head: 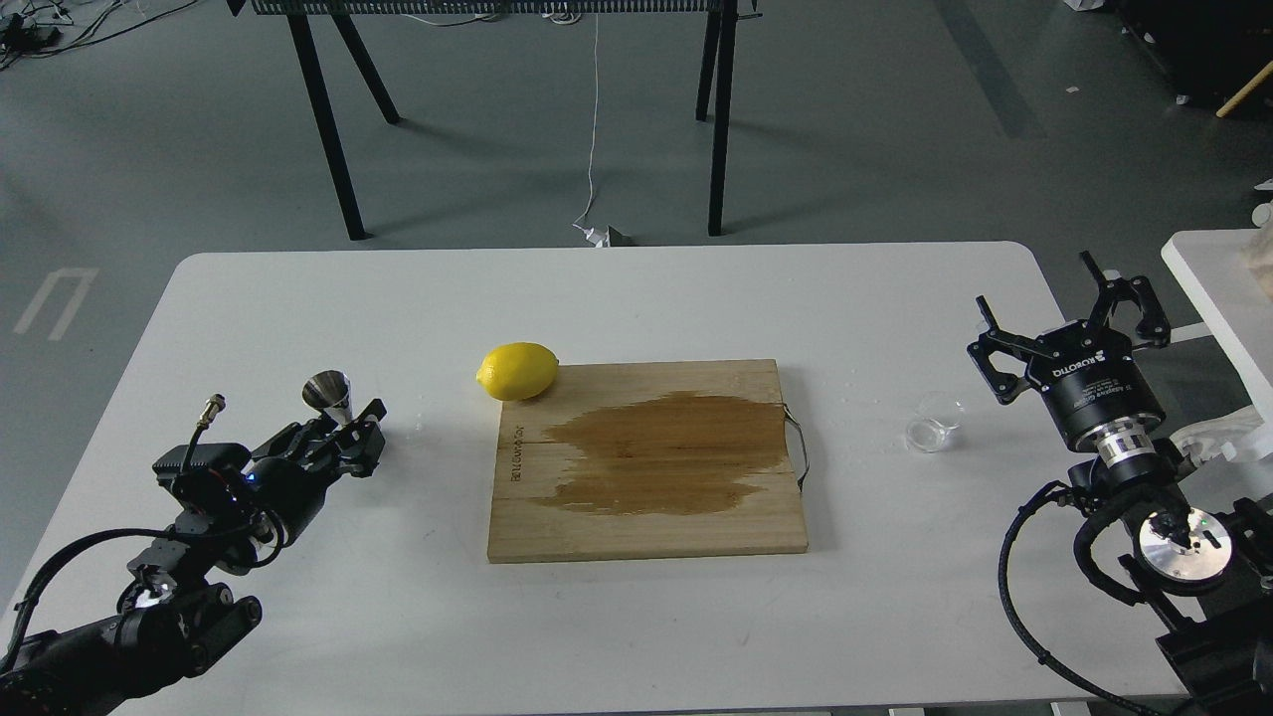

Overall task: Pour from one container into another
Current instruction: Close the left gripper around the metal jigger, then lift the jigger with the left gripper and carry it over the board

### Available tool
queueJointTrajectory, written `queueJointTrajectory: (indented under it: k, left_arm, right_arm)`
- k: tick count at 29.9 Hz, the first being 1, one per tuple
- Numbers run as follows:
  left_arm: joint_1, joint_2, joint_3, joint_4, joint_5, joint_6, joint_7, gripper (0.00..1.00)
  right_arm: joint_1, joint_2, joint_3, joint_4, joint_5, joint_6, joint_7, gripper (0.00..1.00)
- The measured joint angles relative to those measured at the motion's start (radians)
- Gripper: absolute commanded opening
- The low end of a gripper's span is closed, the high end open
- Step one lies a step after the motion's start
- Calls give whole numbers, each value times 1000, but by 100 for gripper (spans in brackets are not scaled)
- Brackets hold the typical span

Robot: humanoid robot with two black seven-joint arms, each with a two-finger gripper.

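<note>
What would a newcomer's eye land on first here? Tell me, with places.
The bright yellow lemon stands out first, sitting at the far left corner of the wooden cutting board, which carries a broad dark wet stain across its middle. Next come the small shiny steel hourglass jigger at the left gripper and the tiny clear glass cup on the white table near the open right gripper.
</note>
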State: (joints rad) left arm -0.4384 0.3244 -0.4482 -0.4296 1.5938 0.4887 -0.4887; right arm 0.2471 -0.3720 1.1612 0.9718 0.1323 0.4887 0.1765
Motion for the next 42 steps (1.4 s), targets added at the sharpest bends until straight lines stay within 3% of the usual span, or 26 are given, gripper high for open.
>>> queueJointTrajectory:
  k: [6, 10, 15, 18, 29, 36, 42]
  left_arm:
    - [-2, -1, 9, 2, 0, 0, 0, 42]
    - [-2, -1, 9, 3, 0, 0, 0, 35]
    - [-2, -1, 10, 3, 0, 0, 0, 14]
    - [-3, 0, 10, 3, 0, 0, 0, 7]
    - [-27, 11, 8, -20, 0, 0, 0, 7]
    - [-195, 153, 6, -150, -1, 0, 0, 8]
    - [-309, 127, 8, -231, 5, 0, 0, 8]
  right_arm:
    - [0, 0, 0, -1, 0, 0, 0, 99]
    - [0, 0, 0, -1, 0, 0, 0, 99]
    - [0, 1, -1, -1, 0, 0, 0, 99]
    - [0, 1, -2, -1, 0, 0, 0, 99]
    - [0, 1, 0, -2, 0, 0, 0, 99]
    - [0, 1, 3, -4, 0, 0, 0, 99]
    - [2, 1, 1, -8, 0, 0, 0, 99]
